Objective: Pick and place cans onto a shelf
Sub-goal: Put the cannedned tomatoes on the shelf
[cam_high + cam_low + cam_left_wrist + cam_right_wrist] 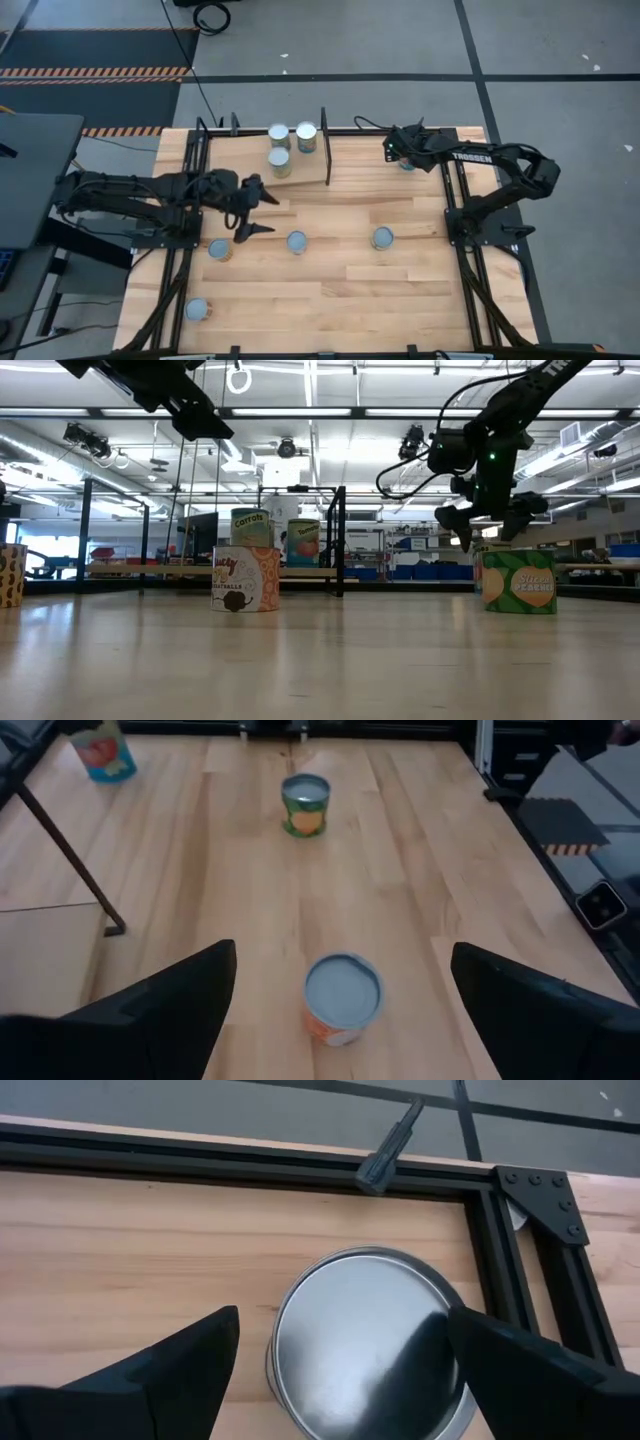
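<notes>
Three cans (279, 160) stand on the light-wood shelf (240, 160) at the far middle, left of its black divider (325, 150). Several more cans stand on the table. My left gripper (270, 217) is open and empty, held above the table facing a can (342, 998) that stands farther toward the right edge (296, 241). My right gripper (343, 1312) is open over a can (365, 1342) at the far right (407, 162), with a finger on either side of its silver top and not touching it.
Other cans stand at the near left (196, 309), the left (218, 248) and the middle right (382, 237). Black frame rails (500, 1250) run along the far and right sides near my right gripper. The table's near middle is bare wood (330, 300).
</notes>
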